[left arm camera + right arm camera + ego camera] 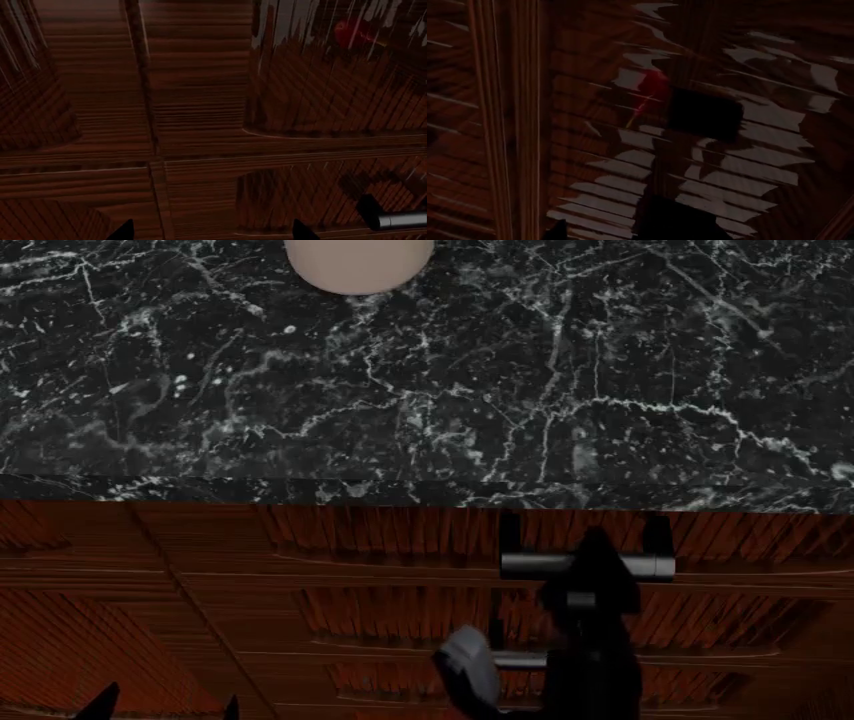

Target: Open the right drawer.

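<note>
The right drawer (747, 540) is dark red-brown wood just under the black marble counter. Its silver bar handle (527, 565) sits on two black posts. My right gripper (589, 552) is up against the middle of that bar and hides it there. In the right wrist view the drawer front (594, 100) fills the frame, with one black post (704, 117) close ahead. My right gripper (640, 232) shows one fingertip (557, 230) set wide; the other is lost in shadow. My left gripper (213, 231) is open and empty, low at the left (163, 708).
A white round dish (358, 262) sits at the far side of the marble counter (427, 390). Like-fronted drawers lie below, one with a silver handle (523, 660). A handle end (403, 220) shows in the left wrist view. More cabinet fronts (80, 640) are at the left.
</note>
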You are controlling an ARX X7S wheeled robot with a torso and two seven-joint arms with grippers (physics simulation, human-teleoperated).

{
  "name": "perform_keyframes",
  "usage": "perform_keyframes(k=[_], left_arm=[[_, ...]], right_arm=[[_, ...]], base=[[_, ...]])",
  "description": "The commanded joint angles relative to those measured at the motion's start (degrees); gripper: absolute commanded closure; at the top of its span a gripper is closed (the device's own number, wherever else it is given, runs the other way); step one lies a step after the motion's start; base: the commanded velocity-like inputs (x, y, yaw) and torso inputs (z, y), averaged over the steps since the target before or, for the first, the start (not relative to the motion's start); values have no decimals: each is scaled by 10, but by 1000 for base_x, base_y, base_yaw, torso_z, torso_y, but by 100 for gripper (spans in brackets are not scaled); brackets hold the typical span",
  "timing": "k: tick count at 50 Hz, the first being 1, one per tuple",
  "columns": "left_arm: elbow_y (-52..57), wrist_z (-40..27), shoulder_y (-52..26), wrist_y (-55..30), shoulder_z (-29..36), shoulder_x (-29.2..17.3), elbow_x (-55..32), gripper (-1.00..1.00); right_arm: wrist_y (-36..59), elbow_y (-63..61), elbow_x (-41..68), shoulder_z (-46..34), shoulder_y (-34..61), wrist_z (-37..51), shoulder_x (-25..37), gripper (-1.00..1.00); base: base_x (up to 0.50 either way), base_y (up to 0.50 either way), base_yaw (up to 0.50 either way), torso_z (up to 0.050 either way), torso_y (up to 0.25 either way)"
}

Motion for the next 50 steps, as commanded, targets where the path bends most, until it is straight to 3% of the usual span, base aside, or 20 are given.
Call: perform_keyframes(k=[1, 19, 20, 36, 50], left_arm=[[-1, -1, -1, 0, 2, -1, -1, -100], [-6, -2, -4, 2, 5, -2, -2, -100], [-7, -2, -4, 2, 5, -2, -1, -100], [-1, -5, -3, 1, 8, -4, -3, -100], [-1, -8, -3, 4, 8, -6, -4, -100]], right_arm=[[-26, 51, 17, 6, 22, 16, -14, -100], [-80, 121, 39, 5, 55, 37, -34, -100], [-80, 118, 42, 8, 54, 36, -33, 100], [-91, 86, 38, 10, 43, 57, -21, 100], [-39, -34, -8, -10, 4, 20, 21, 100]], base=[[0, 0, 0, 0, 0], [3, 0, 1, 0, 0], [17, 0, 4, 0, 0], [11, 0, 6, 0, -1], [2, 1, 3, -1, 0]])
